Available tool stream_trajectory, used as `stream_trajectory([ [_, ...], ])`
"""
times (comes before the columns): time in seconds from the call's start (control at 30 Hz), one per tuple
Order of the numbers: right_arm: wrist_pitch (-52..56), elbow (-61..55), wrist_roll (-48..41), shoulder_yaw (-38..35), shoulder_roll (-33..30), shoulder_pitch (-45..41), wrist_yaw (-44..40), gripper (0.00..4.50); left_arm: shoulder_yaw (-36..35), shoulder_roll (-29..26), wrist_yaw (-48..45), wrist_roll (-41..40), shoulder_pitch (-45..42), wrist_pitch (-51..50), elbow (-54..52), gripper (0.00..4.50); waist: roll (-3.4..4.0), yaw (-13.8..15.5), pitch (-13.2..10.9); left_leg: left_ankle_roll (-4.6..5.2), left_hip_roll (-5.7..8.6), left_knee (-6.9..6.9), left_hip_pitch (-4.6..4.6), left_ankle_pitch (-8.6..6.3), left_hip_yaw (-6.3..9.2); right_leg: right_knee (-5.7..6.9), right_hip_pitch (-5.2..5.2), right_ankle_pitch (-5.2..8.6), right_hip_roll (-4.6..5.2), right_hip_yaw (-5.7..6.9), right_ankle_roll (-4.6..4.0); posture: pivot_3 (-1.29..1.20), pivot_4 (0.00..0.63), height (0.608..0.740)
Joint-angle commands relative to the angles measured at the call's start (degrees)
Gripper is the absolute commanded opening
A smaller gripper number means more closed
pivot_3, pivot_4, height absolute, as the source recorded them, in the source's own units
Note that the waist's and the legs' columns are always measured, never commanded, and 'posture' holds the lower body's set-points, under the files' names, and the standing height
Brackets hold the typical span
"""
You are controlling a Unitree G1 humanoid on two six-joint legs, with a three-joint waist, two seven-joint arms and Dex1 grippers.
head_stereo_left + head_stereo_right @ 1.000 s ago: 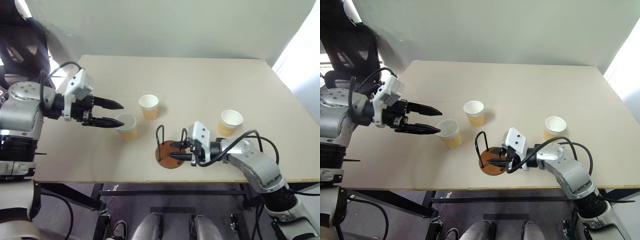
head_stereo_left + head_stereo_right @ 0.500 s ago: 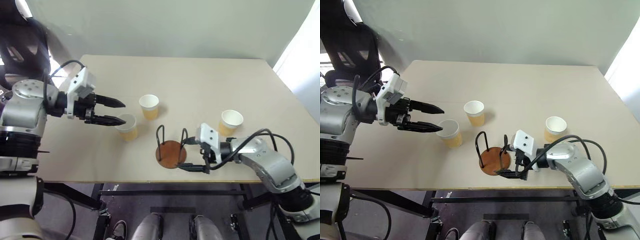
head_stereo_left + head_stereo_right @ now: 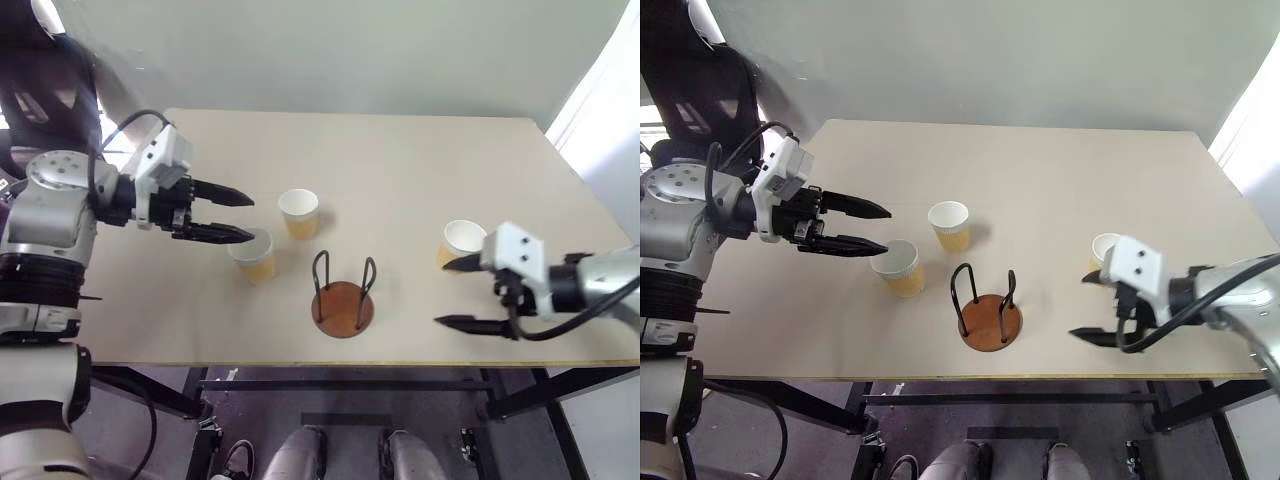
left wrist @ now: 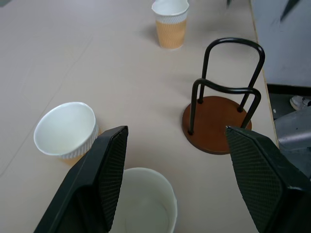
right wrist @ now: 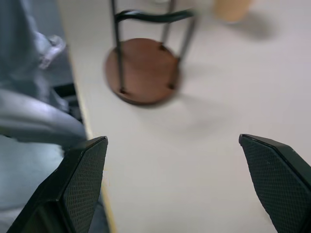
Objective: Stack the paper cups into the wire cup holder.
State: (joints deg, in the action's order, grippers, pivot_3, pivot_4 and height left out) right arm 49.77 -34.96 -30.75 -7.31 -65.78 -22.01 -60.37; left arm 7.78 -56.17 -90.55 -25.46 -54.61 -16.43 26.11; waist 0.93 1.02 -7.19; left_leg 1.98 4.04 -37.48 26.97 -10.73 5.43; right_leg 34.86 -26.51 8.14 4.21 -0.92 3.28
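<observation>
**Left wrist view: first cup lined up, grab not made yet**

Left wrist view has my left gripper (image 4: 172,179) part open, with the nearest paper cup (image 4: 146,204) sitting upright between the two fingers, rim up, nothing touching it that I can see. Second cup (image 4: 66,130) is just beside it, so I judge the far finger needs to slide between the two without knocking that one. Third cup (image 3: 460,243) is off on the right side of the table (image 3: 400,160), near my right gripper (image 3: 455,295), which is wide open and empty, hanging above the table.

Wire cup holder (image 3: 343,300) stands upright and empty near the front edge, between the two cup groups, well apart from both claws.

How I'd do it: lower the left claw so the pads meet the cup wall under the rim, close gently since thin paper will likely crush, lift straight up. Then carry it over the wire loops and drop it in centred, base down. Right claw probably takes the third cup.
</observation>
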Motion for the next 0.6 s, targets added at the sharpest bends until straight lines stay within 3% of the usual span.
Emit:
stream_trajectory([
  [0.03, -1.7, 2.9, 1.6, -2.6, -2.7, -3.7, 0.8, 4.47, 0.9, -0.8, -2.0, -2.0, 0.0, 0.5, -2.4, 3.41, 0.0, 0.0, 0.0, 0.0, 0.0, 0.04, 0.0, 0.0, 0.0, -0.01, -0.01, 0.01, 0.01, 0.0, 0.01, 0.0, 0.15, 0.74],
  [0.33, -12.3, 23.1, 15.4, 12.9, 0.3, -13.2, 0.2, 4.47, 2.3, 2.0, -2.0, -1.7, 0.9, -0.1, -4.8, 3.41, -0.02, -0.1, 0.0, 0.11, 0.01, 0.04, 0.01, 0.06, 0.01, -0.03, -0.01, -0.11, 0.04, 0.01, 0.3, 0.0, 0.15, 0.74],
  [0.6, -20.0, 36.0, 22.1, 19.3, 4.7, -18.3, -4.4, 4.47, 0.0, -0.6, -2.0, -4.2, 3.3, -2.3, -8.9, 3.41, -0.01, -0.2, 0.0, 0.62, 0.01, 0.04, 0.01, 0.35, -0.01, -0.05, 0.0, -0.13, 0.05, 0.02, 0.4, 0.0, 0.15, 0.74],
])
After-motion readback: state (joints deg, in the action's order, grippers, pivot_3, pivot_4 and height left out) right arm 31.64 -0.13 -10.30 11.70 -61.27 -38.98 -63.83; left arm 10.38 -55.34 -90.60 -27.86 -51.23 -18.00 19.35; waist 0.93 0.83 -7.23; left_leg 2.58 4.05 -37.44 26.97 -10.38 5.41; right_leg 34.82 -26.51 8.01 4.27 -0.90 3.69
